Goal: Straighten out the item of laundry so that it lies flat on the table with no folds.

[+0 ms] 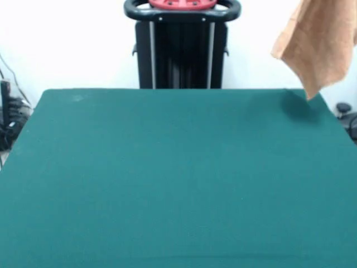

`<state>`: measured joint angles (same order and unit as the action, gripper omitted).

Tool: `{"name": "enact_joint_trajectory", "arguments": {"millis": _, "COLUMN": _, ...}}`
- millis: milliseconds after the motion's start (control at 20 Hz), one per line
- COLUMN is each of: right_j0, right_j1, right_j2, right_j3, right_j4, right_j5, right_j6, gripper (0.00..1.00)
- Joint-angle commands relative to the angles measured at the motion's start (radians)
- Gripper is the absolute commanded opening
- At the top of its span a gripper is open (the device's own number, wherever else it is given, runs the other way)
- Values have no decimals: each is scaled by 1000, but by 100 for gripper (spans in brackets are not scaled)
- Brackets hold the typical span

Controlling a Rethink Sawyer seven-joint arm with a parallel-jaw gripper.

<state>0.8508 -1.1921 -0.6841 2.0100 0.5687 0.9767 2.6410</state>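
Robot lab: black robot pedestal (181,47) behind green felt-covered table (178,184), plain white wall (67,44) behind pedestal, cables (11,120) left of table.

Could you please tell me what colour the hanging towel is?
Light orange-tan; the towel shows in the front view.

Only the robot's black pedestal (181,53) shows, a tall upright column standing at the top centre. A rounded black ring (182,12) crowns the column, and a red part of the robot's base (182,4) sits inside that ring (cut off by the top edge). No arm, wrist or tool appears anywhere in this front view.
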Motion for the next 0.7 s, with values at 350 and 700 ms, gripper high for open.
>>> {"name": "enact_joint_trajectory", "arguments": {"millis": 350, "right_j0": -137, "right_j1": -22, "right_j2": 138, "right_j3": 46, "right_j4": 79, "right_j5": 220, "right_j6": 171, "gripper": 100}}
{"name": "enact_joint_trajectory", "arguments": {"millis": 700, "right_j0": -185, "right_j1": -12, "right_j2": 172, "right_j3": 69, "right_j4": 70, "right_j5": 149, "right_j6": 91, "gripper": 100}}
